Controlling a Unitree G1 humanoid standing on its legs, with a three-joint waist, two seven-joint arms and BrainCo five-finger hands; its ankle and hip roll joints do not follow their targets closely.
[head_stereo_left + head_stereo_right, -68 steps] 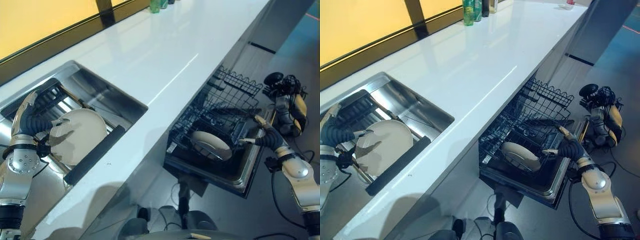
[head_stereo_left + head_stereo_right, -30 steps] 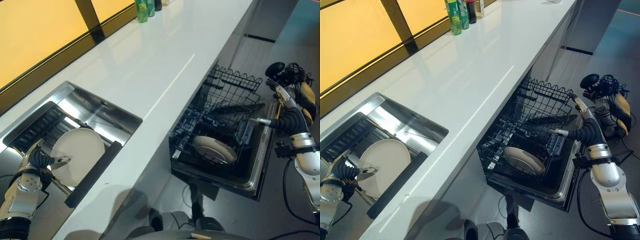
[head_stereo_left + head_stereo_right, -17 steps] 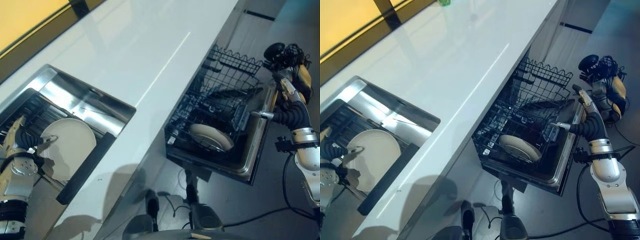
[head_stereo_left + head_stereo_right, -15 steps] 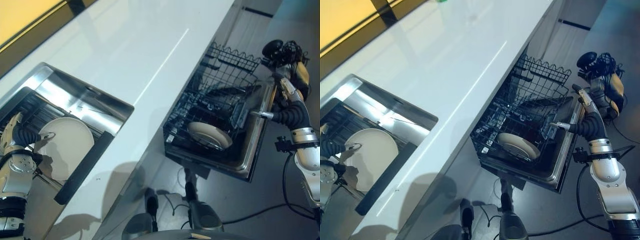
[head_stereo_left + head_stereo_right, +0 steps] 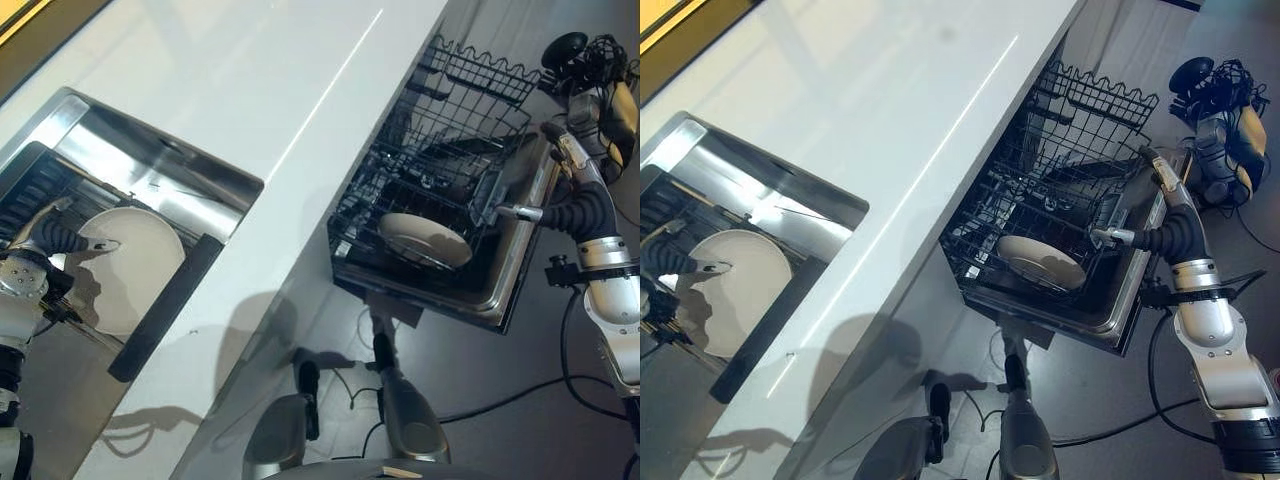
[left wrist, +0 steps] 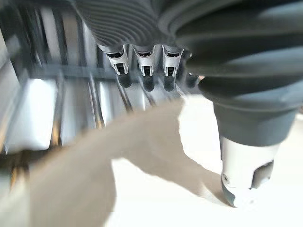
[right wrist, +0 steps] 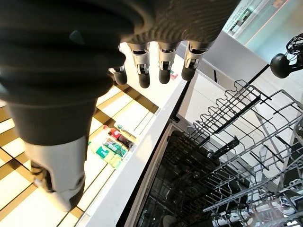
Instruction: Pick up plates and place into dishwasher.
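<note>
**A:** Reaching with my left hand (image 5: 40,245). My fingers (image 6: 144,71) are out straight by the left edge of the white plate (image 5: 125,270), and my thumb (image 6: 244,182) rests on its front. Nothing is pinched yet.

**B:** And your right hand (image 5: 1160,225)?

**A:** It hangs loose and open, holding nothing, at about three o'clock from the dishwasher rack (image 5: 1065,190).

**B:** Where is the plate?

**A:** It leans in the sink (image 5: 150,160), at nine o'clock in the head view. It rests on a dark rack (image 5: 35,195), with a black bar (image 5: 165,305) at its five o'clock.

**B:** How will it feel?

**A:** Hard and smooth, I think, maybe slippery. It could break if I drop it. I would squeeze the rim on the left, fingers behind and thumb in front.

**B:** What does it look like?

**A:** Round, plain and creamy white. Another plate (image 5: 425,238) like it already lies in the dishwasher rack.
</note>
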